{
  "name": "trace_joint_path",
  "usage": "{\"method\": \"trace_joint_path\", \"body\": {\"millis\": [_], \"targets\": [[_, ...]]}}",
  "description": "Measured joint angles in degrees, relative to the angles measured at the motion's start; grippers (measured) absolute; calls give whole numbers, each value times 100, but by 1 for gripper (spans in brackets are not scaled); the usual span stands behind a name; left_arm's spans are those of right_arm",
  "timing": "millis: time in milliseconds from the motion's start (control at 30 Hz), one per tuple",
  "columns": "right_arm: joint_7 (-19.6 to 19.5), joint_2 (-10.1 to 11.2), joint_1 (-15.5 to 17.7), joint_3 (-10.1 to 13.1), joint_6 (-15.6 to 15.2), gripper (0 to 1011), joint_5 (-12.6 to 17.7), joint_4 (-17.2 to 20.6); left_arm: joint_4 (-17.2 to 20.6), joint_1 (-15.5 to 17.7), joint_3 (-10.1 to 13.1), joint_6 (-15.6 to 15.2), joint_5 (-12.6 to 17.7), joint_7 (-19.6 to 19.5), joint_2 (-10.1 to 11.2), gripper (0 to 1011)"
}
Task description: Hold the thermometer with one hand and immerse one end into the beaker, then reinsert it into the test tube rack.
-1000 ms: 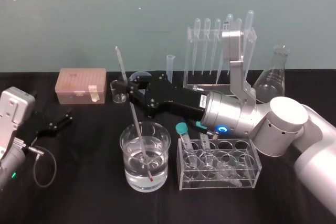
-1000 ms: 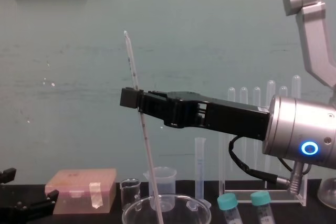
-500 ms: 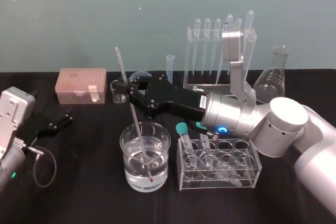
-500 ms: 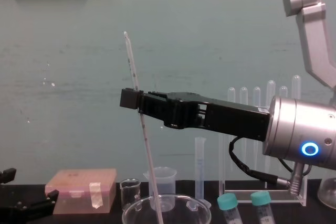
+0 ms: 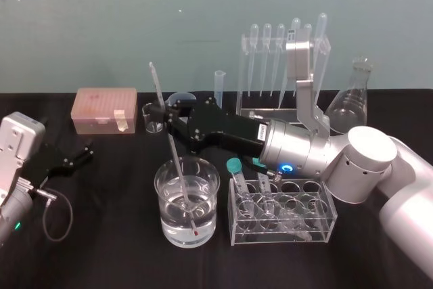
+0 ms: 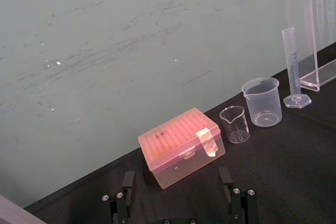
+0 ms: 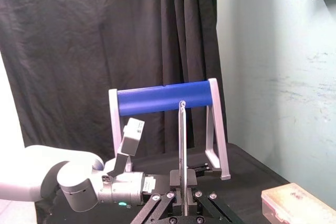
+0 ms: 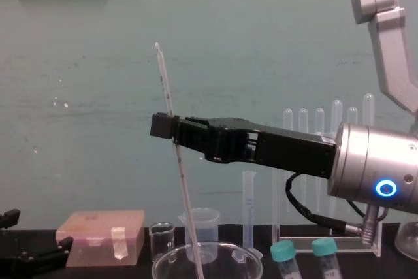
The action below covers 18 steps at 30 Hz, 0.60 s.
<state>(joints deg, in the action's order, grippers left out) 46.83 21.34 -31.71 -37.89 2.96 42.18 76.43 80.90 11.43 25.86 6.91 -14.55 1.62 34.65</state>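
Right gripper [image 5: 164, 112] clamping long whitish glass thermometer [image 5: 176, 157], tip sitting in wide clear glass beaker [image 5: 210, 214], two teal-capped tubes [image 8: 283, 251] standing beside, six pipettes [image 5: 266, 52] hanging in tall acrylic rack [image 5: 264, 109] behind, left gripper [image 5: 78, 156] idling far left, fingers [image 6: 128, 184] spread.

The beaker [image 5: 187, 201] stands near the table's [image 5: 108, 235] front edge, left of centre. The thermometer [image 5: 172, 147] stands tilted in it, lower end near the beaker floor. The right gripper [image 5: 162, 111], above the beaker, clamps the thermometer's upper part. A tube holder [image 5: 283, 211] sits just right of the beaker. Along the rear edge, left to right: box [image 5: 106, 109], small glass beaker [image 5: 153, 118], plastic beaker [image 6: 261, 109], graduated cylinder [image 5: 219, 84], test tube rack [image 5: 257, 110], flask [image 5: 352, 99]. The left gripper [image 5: 76, 157] lies near the left edge.
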Motion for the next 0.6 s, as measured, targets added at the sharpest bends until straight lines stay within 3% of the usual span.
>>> {"method": "trace_joint_path", "body": {"millis": [300, 500, 600], "targets": [[85, 94, -118, 168, -134, 56, 279, 350, 0, 0, 0, 0, 0, 0, 0, 1008], [71, 254, -357, 440, -399, 56, 697, 813, 0, 0, 0, 0, 0, 0, 0, 1008], [-58, 407, -530, 697, -581, 56, 978, 1097, 0, 0, 0, 0, 0, 0, 0, 1008]]}}
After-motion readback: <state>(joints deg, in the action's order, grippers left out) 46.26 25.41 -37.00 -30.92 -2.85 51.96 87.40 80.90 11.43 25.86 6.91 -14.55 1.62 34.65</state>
